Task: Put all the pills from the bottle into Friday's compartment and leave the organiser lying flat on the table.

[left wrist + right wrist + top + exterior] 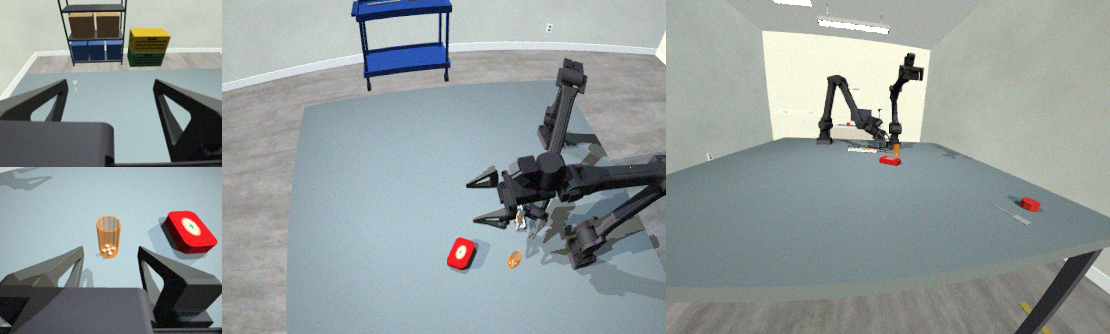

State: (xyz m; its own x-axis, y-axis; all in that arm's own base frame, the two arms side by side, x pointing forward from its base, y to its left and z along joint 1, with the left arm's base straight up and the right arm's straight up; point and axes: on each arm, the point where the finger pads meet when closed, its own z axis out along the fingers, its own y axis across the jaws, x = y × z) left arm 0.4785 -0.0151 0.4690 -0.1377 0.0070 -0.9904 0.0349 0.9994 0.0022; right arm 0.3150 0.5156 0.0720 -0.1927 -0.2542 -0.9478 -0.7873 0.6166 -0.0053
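The orange see-through bottle (514, 259) (896, 149) (109, 234) stands upright and open-topped on the table. Several white pills (109, 250) lie at its bottom. The white organiser (522, 224) (862, 149) lies on the table beside the bottle, largely hidden under the left arm in the top view; its day labels are unreadable. My right gripper (110, 250) is low, partly open and empty, its fingers pointing at the bottle, which appears centred just beyond the tips. My left gripper (470, 203) (110, 83) is wide open and empty, raised high above the table and organiser.
A red box (454, 261) (889, 161) (188, 241) with a pale round emblem lies near the bottle. A small red object (1030, 204) and a thin tool with a pale end (1021, 220) (74, 83) lie far off. The left arm hangs over the right gripper's area in the top view.
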